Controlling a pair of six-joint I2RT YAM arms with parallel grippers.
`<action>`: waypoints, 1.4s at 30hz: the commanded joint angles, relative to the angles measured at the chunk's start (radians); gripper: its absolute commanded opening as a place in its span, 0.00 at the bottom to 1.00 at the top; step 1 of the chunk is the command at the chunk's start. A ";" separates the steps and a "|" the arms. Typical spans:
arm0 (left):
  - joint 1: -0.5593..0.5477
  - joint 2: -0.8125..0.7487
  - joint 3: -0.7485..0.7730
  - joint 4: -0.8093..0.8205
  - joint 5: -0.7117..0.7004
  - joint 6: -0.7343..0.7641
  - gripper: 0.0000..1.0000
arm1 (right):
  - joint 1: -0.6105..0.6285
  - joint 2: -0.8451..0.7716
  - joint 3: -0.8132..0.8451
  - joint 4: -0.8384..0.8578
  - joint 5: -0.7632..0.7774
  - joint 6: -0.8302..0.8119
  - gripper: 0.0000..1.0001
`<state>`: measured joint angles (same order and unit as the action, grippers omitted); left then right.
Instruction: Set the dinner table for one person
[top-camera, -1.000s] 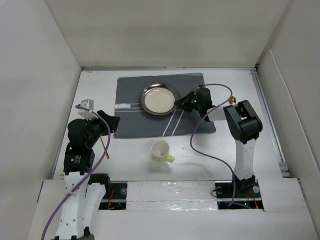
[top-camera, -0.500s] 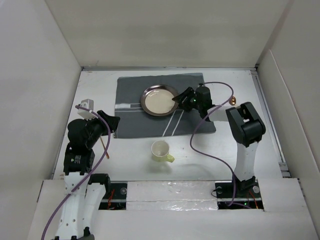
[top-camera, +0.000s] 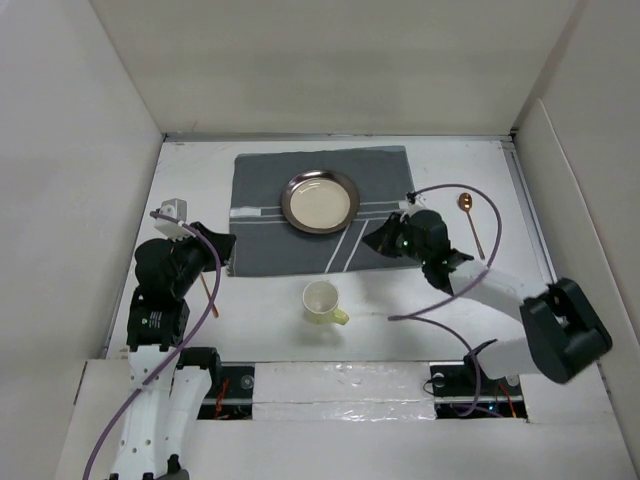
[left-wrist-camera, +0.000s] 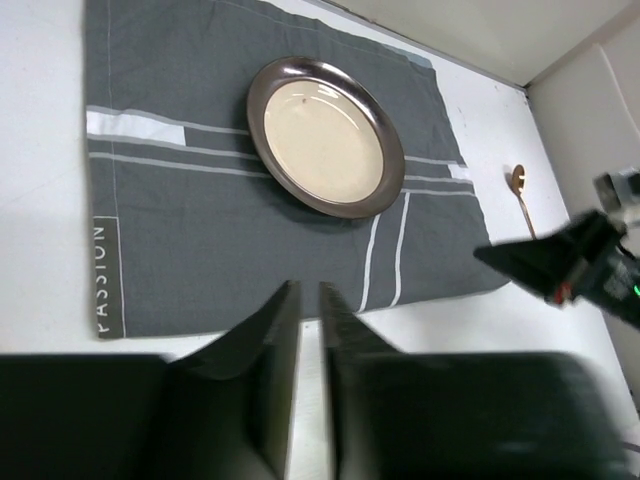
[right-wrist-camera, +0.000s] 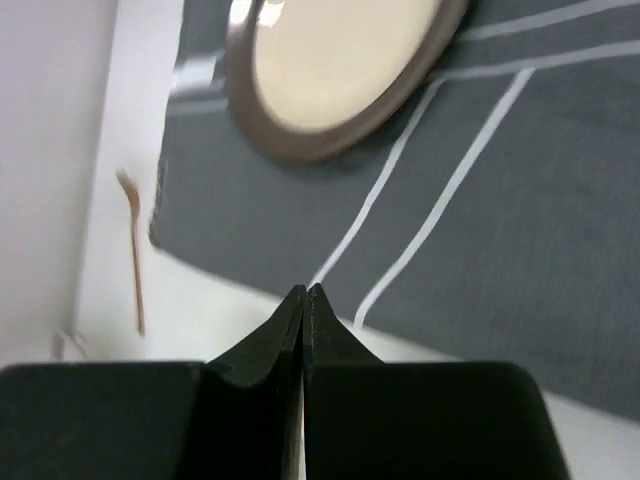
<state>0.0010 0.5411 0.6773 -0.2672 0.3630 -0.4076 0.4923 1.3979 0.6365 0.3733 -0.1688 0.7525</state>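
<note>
On the bare white dinner table (top-camera: 262, 322), nearest the arm bases, a pale yellow-green mug (top-camera: 320, 300) stands upright, just off the near edge of the dark grey striped placemat (top-camera: 270, 232). Only the top view shows the mug.

The left gripper (left-wrist-camera: 308, 300) hovers at the placemat's near left corner. Its own wrist view shows the fingers a narrow slit apart, with nothing between them. Beside that arm a thin copper-coloured utensil (top-camera: 208, 290) lies on the table. The right wrist view also catches it, blurred, but its type cannot be told.

The right gripper (right-wrist-camera: 305, 292) points at the placemat's near right edge, its fingers pressed together and holding nothing. From above, that closure is hard to judge.

Farther back, a metal-rimmed plate (top-camera: 320, 200) with a cream centre sits on the far half of the placemat. The left wrist view alone shows the word PASSION printed along the mat's left border. A copper spoon (top-camera: 470, 212) lies on the table right of the mat, apart from it, its bowl toward the far wall.
</note>
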 joint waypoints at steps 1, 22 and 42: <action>-0.004 0.002 0.001 0.029 -0.002 0.010 0.06 | 0.166 -0.187 -0.058 -0.083 0.070 -0.204 0.00; -0.004 0.010 -0.002 0.034 0.005 0.006 0.18 | 0.761 -0.340 -0.118 -0.314 0.435 -0.338 0.75; -0.004 0.006 -0.002 0.034 0.022 0.007 0.20 | 0.904 -0.195 0.080 -0.433 0.720 -0.288 0.00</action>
<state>0.0010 0.5514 0.6773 -0.2695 0.3637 -0.4076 1.3716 1.3186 0.6575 -0.0692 0.4652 0.4252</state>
